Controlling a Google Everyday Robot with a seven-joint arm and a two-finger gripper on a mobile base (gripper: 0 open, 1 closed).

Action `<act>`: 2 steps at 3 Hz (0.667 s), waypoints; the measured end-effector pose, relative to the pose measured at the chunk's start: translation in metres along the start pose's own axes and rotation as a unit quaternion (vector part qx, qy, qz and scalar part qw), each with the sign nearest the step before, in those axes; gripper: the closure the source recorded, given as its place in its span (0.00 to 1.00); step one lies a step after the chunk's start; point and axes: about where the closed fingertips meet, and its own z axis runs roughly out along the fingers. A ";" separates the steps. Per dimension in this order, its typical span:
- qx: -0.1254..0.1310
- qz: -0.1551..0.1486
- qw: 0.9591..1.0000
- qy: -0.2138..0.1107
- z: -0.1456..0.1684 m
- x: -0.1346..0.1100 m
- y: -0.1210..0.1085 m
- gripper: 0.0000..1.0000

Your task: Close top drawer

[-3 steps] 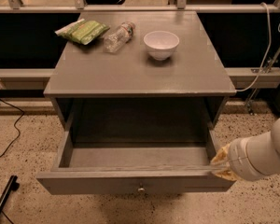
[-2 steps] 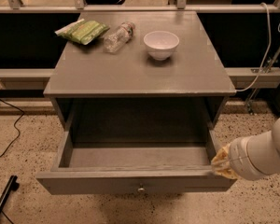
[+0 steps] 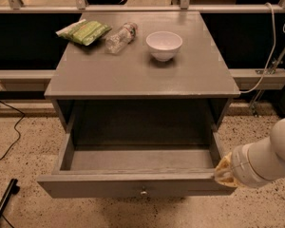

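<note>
The top drawer [image 3: 133, 186] of the grey cabinet is pulled far out toward me, its shallow box empty inside. Its flat front has a small round metal knob [image 3: 143, 192] at centre. My arm comes in from the lower right. My gripper [image 3: 222, 173] is at the right end of the drawer front, touching or right beside its top edge. No lower drawers show in this view.
On the grey cabinet top [image 3: 133, 75] sit a white bowl [image 3: 164, 44], a clear plastic bottle [image 3: 119, 37] lying on its side and a green snack bag [image 3: 85, 31]. A black cable [image 3: 9, 127] runs on the speckled floor at left. A white cable [image 3: 270, 56] hangs at right.
</note>
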 end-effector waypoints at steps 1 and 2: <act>-0.013 0.011 1.000 -0.005 0.007 0.002 0.011 1.00; -0.013 0.011 1.000 -0.005 0.003 0.001 0.010 1.00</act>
